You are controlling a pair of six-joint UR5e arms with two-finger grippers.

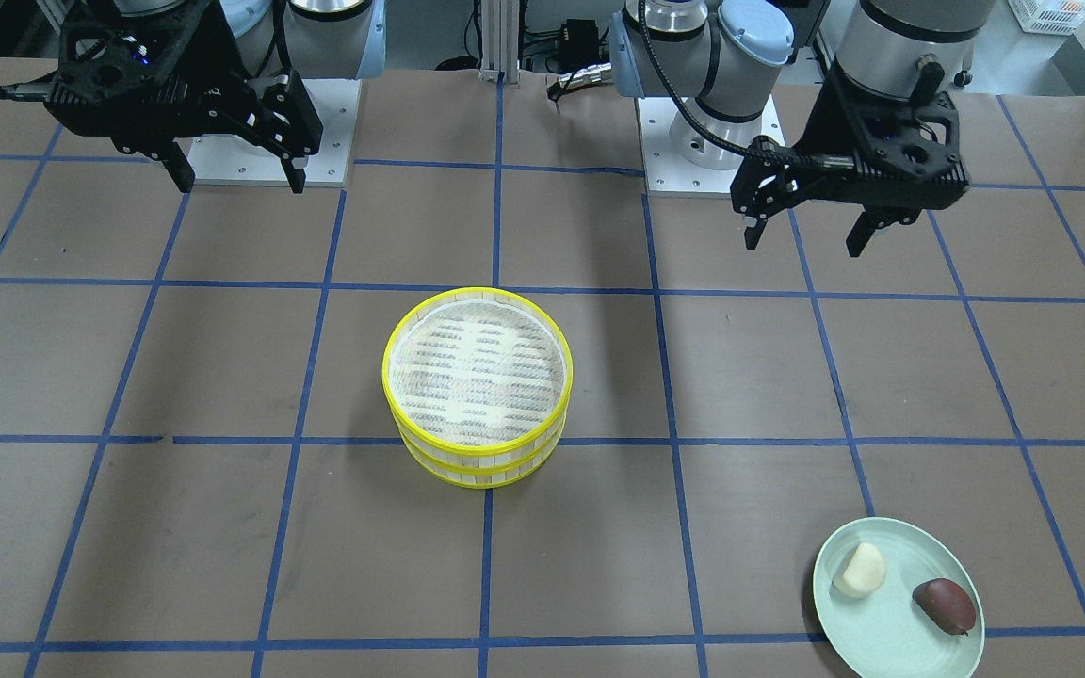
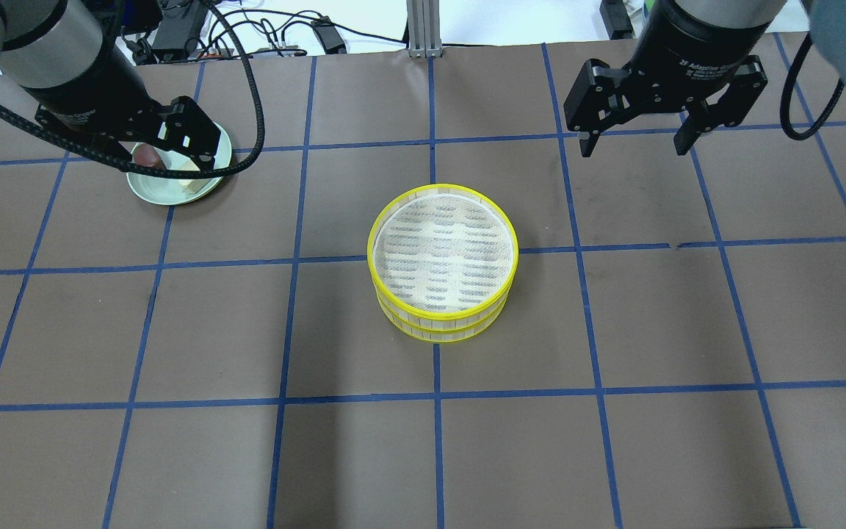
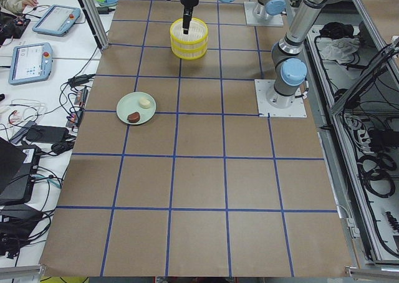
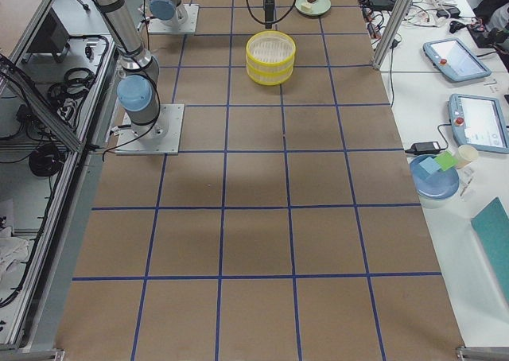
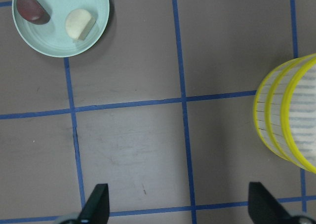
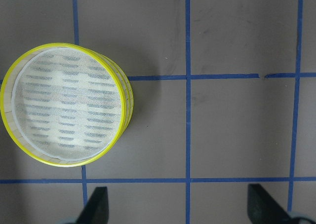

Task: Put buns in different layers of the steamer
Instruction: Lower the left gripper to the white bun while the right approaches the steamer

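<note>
Buns lie nearest, just apart on the green plate (image 1: 891, 645) by the counter's (image 1: 128, 527) operator-side edge: the white bun (image 1: 860, 571) and the brown bun (image 1: 945, 605). Farther back, mid-counter and well apart from the plate, stands the steamer (image 1: 542, 443), top layer (image 1: 478, 294) stacked squarely on bottom layer (image 1: 481, 478). Beyond it the left gripper (image 1: 804, 240) hangs above the counter on the plate's side, jaws spread wide; the right gripper (image 1: 239, 179) hangs opposite, jaws likewise spread.
</note>
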